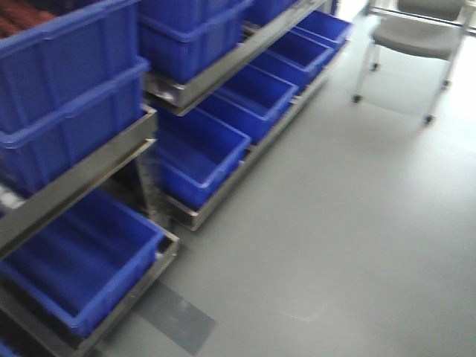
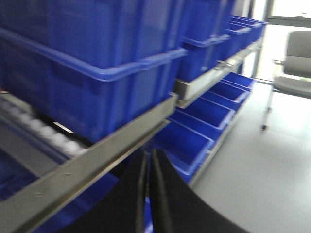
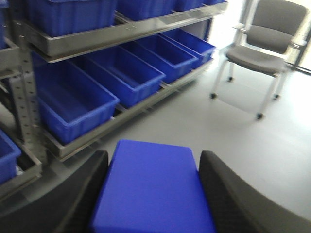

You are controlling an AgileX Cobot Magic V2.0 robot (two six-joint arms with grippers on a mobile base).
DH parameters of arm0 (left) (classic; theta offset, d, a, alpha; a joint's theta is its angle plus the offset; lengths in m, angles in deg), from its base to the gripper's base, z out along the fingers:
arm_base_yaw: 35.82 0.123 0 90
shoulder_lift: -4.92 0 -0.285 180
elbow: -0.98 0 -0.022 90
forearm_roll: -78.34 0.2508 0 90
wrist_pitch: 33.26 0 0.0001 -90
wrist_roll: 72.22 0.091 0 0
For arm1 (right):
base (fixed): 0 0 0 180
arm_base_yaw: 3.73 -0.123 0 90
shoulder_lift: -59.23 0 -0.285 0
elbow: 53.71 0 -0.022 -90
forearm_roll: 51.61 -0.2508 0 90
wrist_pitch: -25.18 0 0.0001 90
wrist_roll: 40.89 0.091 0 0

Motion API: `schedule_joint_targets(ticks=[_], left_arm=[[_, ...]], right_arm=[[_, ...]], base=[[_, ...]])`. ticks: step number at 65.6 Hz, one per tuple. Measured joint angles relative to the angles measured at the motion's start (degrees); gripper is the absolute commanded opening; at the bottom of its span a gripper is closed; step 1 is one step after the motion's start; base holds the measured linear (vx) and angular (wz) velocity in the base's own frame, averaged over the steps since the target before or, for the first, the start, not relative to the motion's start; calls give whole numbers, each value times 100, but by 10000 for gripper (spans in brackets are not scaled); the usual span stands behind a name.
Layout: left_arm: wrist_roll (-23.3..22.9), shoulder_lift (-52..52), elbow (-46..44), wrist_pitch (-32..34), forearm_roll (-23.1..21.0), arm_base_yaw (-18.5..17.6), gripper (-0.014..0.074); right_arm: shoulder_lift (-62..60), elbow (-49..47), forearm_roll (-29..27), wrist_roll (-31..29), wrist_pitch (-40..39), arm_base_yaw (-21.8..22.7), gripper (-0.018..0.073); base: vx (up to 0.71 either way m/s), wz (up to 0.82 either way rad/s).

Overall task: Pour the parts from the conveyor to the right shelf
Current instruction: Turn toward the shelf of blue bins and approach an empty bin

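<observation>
the blue part (image 3: 154, 194) is sitting clamped in the right gripper (image 3: 153, 162), one black finger (image 3: 87, 184) pressed on each side, so that hand is closed on it. its long axis looks like it runs straight out ahead of the wrist, roughly toward the floor (image 3: 204, 126) in front of the rack. the right shelf (image 3: 121, 31) lies ahead and off to the left of the part, near but not under it. the open blue bins (image 3: 73, 102) on the bottom row are the closest mouths. so i'd say the move turns on swinging left and forward until the part is over a bin. the left gripper (image 2: 148, 162) has its fingers pressed together with nothing in them, right up by the steel rail (image 2: 97, 155). conveyor isn't in any view. grey chair (image 3: 265, 48) off to the right, well apart.
</observation>
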Motion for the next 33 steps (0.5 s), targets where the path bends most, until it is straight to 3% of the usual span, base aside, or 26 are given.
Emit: schedule_joint_targets(ticks=[13,33], left_arm=[[0,0,0,0,0,0,-6],[0,0,0,0,0,0,-6]], right_arm=[[0,0,7,0,0,0,-5],[0,0,2,0,0,0,-5]], base=[[28,88],[14,111]])
